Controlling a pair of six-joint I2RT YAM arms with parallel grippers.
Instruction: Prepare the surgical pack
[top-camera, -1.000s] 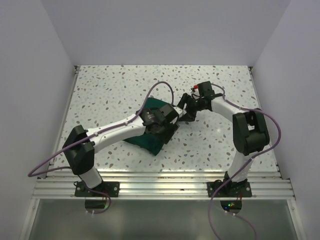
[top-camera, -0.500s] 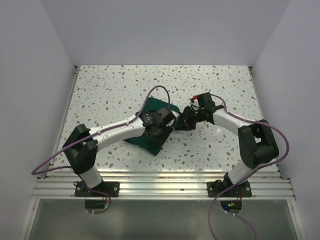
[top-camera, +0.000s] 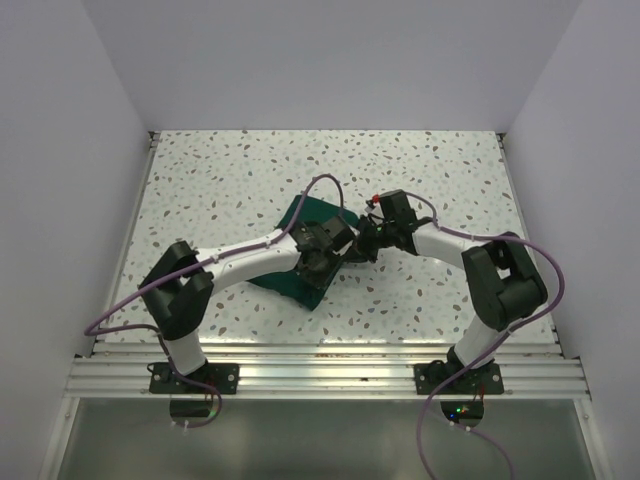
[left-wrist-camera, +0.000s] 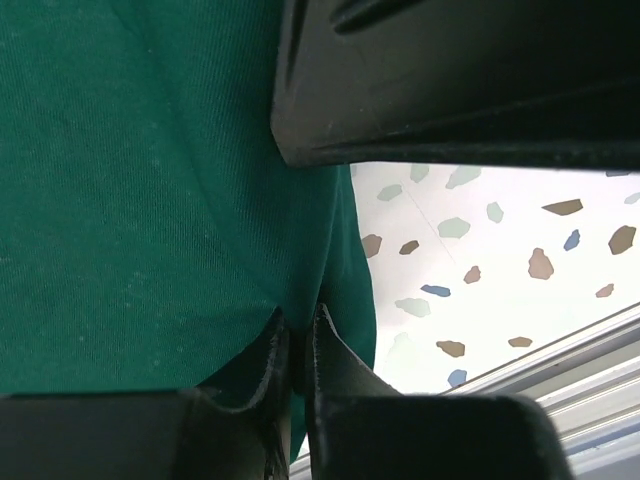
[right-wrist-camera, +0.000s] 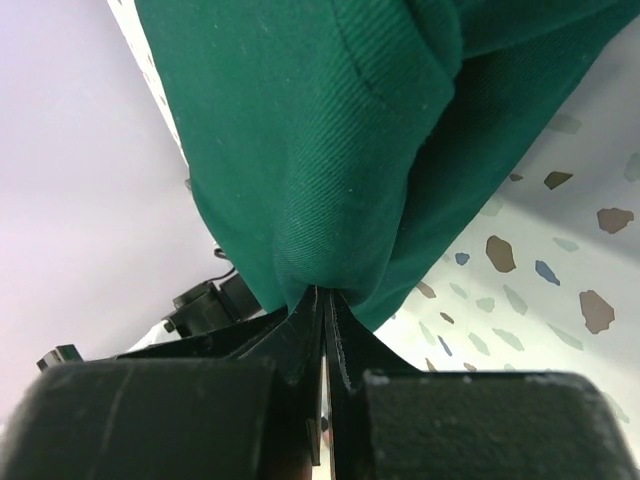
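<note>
Green cloth (right-wrist-camera: 300, 150) is pinched in both. Your left gripper (left-wrist-camera: 297, 340) is clenched on a thin fold by the hem. Your right gripper (right-wrist-camera: 322, 310) is clamped on a bunched fold at the bundle's 3 o'clock edge. The surgical pack (top-camera: 295, 283) lies near the middle of the counter (top-camera: 220, 180). Expect soft, limp fabric, likely to slip over anything wrapped inside. Hold hems or doubled folds.
</note>
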